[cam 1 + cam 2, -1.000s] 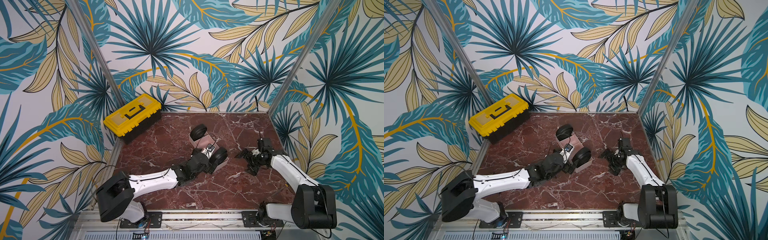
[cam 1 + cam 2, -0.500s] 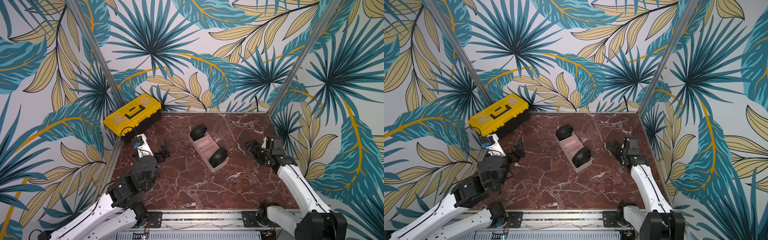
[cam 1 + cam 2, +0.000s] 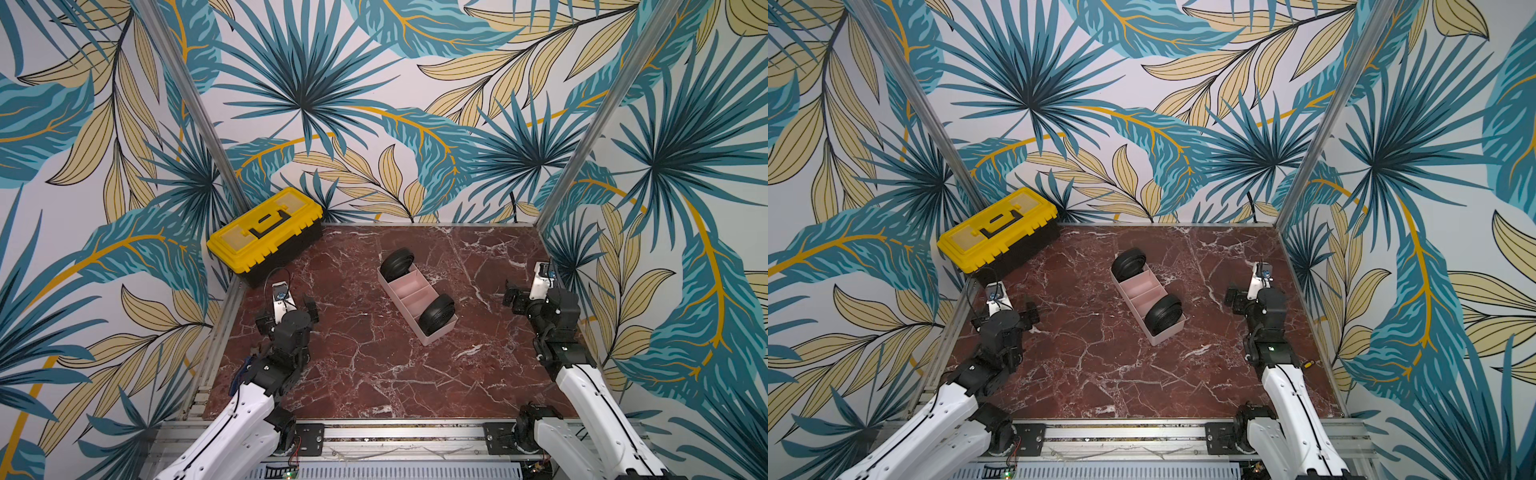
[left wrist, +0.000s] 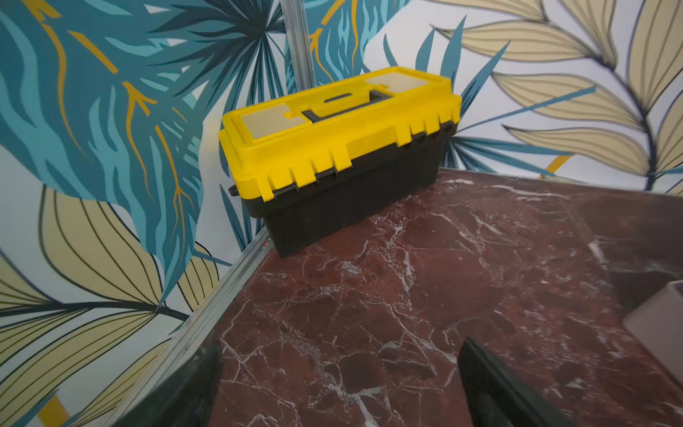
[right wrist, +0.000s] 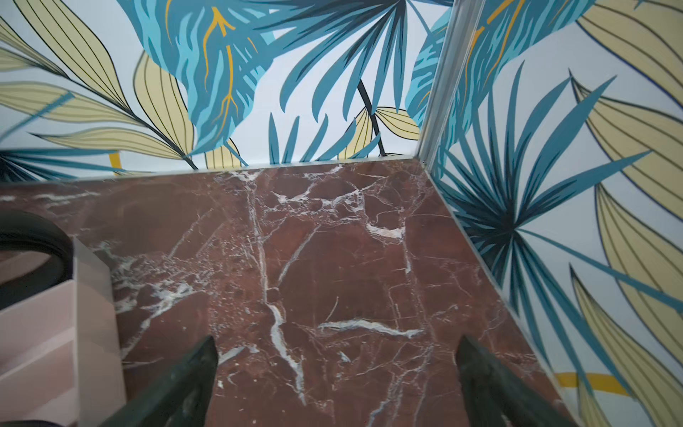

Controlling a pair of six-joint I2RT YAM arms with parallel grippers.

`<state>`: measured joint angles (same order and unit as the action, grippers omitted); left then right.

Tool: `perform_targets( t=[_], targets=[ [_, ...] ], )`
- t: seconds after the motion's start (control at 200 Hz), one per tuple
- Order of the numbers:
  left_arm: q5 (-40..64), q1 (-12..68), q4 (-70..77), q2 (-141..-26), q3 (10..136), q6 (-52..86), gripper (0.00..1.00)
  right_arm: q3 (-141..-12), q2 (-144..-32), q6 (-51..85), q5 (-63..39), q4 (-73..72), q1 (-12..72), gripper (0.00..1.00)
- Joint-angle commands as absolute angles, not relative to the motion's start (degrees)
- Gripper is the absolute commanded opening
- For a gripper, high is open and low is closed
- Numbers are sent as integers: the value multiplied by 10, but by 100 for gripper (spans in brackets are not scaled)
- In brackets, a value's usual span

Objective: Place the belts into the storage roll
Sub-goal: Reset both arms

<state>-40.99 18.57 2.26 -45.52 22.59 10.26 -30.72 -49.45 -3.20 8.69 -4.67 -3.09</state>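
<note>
the far belt (image 3: pixel 397 264) and the near belt (image 3: pixel 436 314) sit coiled in the end compartments of the storage roll (image 3: pixel 409 291), and with the left gripper (image 4: pixel 338 347) and right gripper (image 5: pixel 334 347) spread wide, empty and well to either side, any parking move should avoid nudging it.

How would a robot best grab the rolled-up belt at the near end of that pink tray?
Probably from straight above. The coiled belt stands on edge like a tyre, its top rising over the rim of the pink tray, whose walls block the sides. Pinch that exposed top with a jaw on each flat face, so the coil stays wound.
</note>
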Motion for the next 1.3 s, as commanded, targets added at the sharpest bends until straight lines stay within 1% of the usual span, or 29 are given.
perform_targets(
  t=[0.0, 0.065, 0.165, 0.24, 0.295, 0.37, 0.441, 0.516, 0.571, 0.616, 0.656, 0.716, 0.761, 0.776, 0.826, 0.841, 0.911, 0.996, 1.081, 1.166, 1.297],
  targets=[
    [-292, 129, 242, -538, 205, 23, 99, -290, -513, -94, 110, -71, -37, 99],
    [-275, 107, 327, -604, 194, -2, 99, -279, -524, -77, 107, -102, -39, 99],
    [-275, 81, 360, -696, 203, 19, 100, -268, -555, -61, 100, -147, -47, 100],
    [-264, 78, 451, -749, 183, 16, 99, -258, -578, -38, 97, -173, -51, 99],
    [-239, 77, 473, -764, 187, -4, 100, -241, -586, -24, 95, -204, -52, 99],
    [-235, 72, 526, -819, 188, -10, 100, -199, -592, 0, 93, -282, -52, 100],
    [-200, 64, 556, -851, 193, -25, 100, -165, -607, 25, 86, -353, -51, 99],
    [-173, 43, 547, -848, 184, 4, 99, -135, -647, 34, 77, -435, -52, 100],
    [-164, 35, 613, -888, 176, 1, 100, -124, -686, 25, 76, -508, -52, 99],
    [-161, 34, 605, -907, 199, -8, 100, -140, -707, 48, 82, -493, -52, 100],
    [-140, 19, 575, -899, 205, 6, 100, -153, -738, 51, 73, -501, -52, 100],
    [-136, 12, 516, -880, 220, 18, 99, -152, -815, 39, 48, -577, -47, 99],
    [-136, 12, 504, -876, 223, 23, 100, -154, -878, 15, 32, -664, -43, 100],
    [-137, 13, 504, -876, 224, 22, 100, -161, -880, 12, 27, -653, -42, 100],
    [-136, 12, 504, -876, 223, 23, 100, -217, -837, 18, 25, -462, -40, 100],
    [-136, 12, 504, -876, 223, 22, 100, -235, -833, 21, 31, -427, -39, 100],
    [-136, 12, 504, -876, 223, 22, 100, -225, -868, 7, 31, -511, -37, 100],
    [-136, 12, 504, -876, 223, 23, 100, -239, -844, 19, 35, -445, -37, 100],
    [-136, 11, 504, -876, 224, 23, 100, -230, -852, 12, 33, -475, -37, 100],
    [-136, 11, 504, -876, 223, 23, 100, -235, -844, 18, 35, -452, -37, 100],
    [-136, 12, 504, -876, 223, 23, 100, -235, -846, 16, 33, -456, -37, 100]
  ],
)
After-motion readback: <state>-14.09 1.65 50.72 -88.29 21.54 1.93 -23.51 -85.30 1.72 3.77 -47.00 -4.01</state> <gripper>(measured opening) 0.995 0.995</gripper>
